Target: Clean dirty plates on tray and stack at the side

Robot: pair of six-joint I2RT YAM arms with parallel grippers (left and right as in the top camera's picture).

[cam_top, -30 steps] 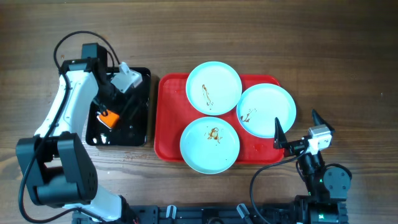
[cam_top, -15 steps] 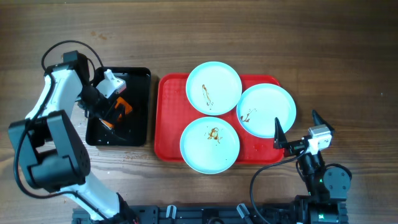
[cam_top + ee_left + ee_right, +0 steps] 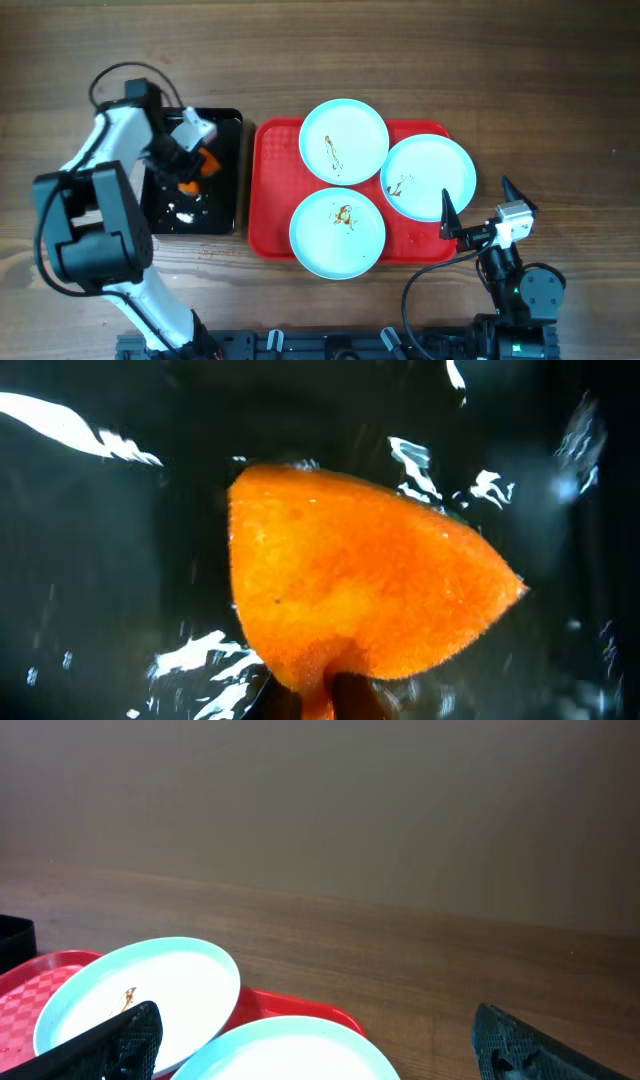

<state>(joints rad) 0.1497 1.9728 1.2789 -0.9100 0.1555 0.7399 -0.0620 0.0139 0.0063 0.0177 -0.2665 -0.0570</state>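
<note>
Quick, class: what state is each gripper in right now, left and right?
Left gripper: closed, pinching the orange sponge.
Right gripper: open, holding nothing.

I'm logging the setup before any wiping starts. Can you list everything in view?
plates: three, pale mint-white with brown smears, on the red tray
red tray: one, red, middle of the table
black tray: one, black, left of the red tray
sponge: one, orange, over the black tray
table: one, brown wood, under everything
left gripper: one, white and black, shut on the sponge
right gripper: one, black fingers, open, by the right-hand plate's edge
</note>
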